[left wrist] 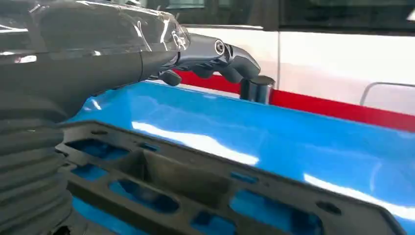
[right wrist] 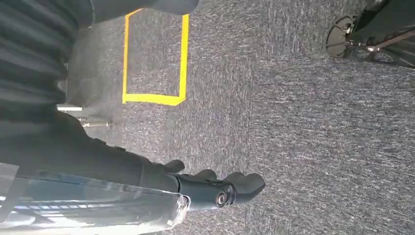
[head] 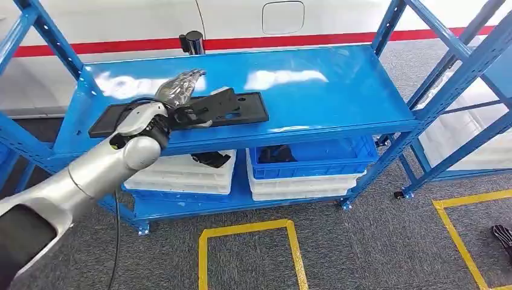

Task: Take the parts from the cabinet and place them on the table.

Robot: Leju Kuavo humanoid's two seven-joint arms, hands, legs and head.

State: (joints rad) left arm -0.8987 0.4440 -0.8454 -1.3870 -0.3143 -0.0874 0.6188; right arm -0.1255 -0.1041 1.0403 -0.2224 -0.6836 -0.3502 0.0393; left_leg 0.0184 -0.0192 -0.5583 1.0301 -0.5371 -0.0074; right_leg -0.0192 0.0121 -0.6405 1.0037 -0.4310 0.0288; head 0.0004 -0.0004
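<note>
Below, at six o'clock, blue plastic bin (head: 338, 158) holding dark parts (head: 275, 153); left hand (head: 181, 99) outstretched, fingers apart, over flat black perforated panel (head: 199, 112); right hand (right wrist: 215, 188) hanging, fingers curled on nothing.

Part (head: 232, 109): flat black plastic panel, long and roughly rectangular, with cut-outs and small holes through it. Lies on the top shelf (head: 326, 84) of the blue cabinet, toward the left front, long axis about parallel to the shelf's front edge. Left wrist view shows ribbed webbing and oblong openings in it (left wrist: 195, 188), blue shelf visible through them. One section near the middle is sunk below the rest. Left end partly hidden behind the arm.

More dark parts (head: 212, 159) sit in a white bin on the lower shelf, and another dark lump (head: 275, 154) in the blue bin beside it; shapes unclear.
</note>
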